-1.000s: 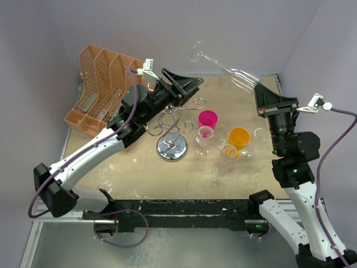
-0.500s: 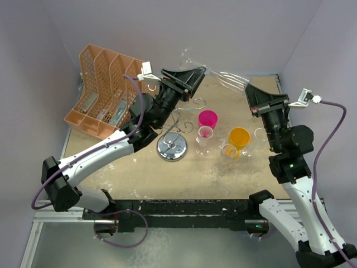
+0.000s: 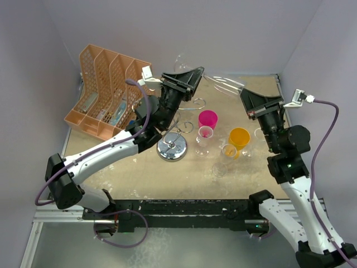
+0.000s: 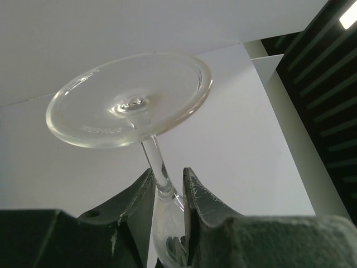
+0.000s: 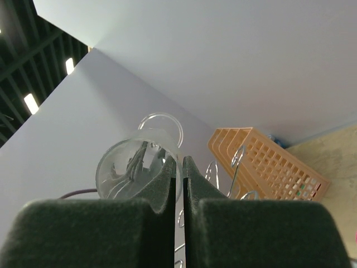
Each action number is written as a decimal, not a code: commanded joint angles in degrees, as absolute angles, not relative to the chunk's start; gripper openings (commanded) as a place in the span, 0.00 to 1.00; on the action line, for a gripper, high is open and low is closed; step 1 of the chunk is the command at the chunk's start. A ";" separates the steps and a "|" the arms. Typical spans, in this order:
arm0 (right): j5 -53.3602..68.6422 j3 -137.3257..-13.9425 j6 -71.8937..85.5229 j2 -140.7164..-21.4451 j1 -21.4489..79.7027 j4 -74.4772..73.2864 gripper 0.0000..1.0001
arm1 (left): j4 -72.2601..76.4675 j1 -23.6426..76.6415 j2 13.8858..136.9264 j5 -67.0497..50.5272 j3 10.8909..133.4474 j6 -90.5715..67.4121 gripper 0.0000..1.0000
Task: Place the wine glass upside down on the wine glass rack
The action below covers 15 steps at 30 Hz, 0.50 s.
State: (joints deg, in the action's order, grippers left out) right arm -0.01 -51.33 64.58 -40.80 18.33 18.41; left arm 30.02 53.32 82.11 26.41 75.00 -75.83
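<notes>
Releasing the right jaws before the left jaws have a firm hold is the principal hazard. The wine glass (image 3: 226, 82) hangs in the air with only the worktop (image 3: 139, 167) beneath it, so a drop would probably break it. Squeezing the thin stem too hard could snap it, as could the two arms pulling against each other while both hold. On the way down, the foot or bowl could strike the scroll arms of the wine glass rack (image 3: 172, 148) or the pink cup (image 3: 207, 118) at the rack's 3 o'clock.

The glass lies close to level above the rack's 12 o'clock side, foot toward 10 o'clock and bowl toward 3 o'clock. The right jaws are pinched tight on the bowl wall at the rim. The left jaws stand narrow on either side of the stem, at its bowl end; whether their pads press the stem cannot be told
</notes>
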 commanded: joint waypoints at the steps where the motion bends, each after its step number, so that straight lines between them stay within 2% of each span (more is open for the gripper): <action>1: 3.73 -49.85 66.50 -38.85 18.23 21.92 0.00 | 34.88 53.43 81.76 28.80 76.72 -75.35 0.22; 3: 4.87 -49.35 66.87 -38.50 18.28 22.12 0.00 | 35.19 53.44 81.63 29.08 76.67 -75.26 0.18; 6: 5.60 -49.66 66.87 -38.06 18.28 20.58 0.00 | 35.68 53.38 81.16 29.14 76.71 -73.75 0.02; 9: 5.93 -50.02 65.88 -37.46 18.28 19.87 0.00 | 34.77 53.35 80.59 28.70 77.46 -71.81 0.00; 15: 5.73 -51.41 63.67 -37.58 18.28 16.83 0.23 | 30.58 52.89 78.52 29.22 79.02 -66.91 0.00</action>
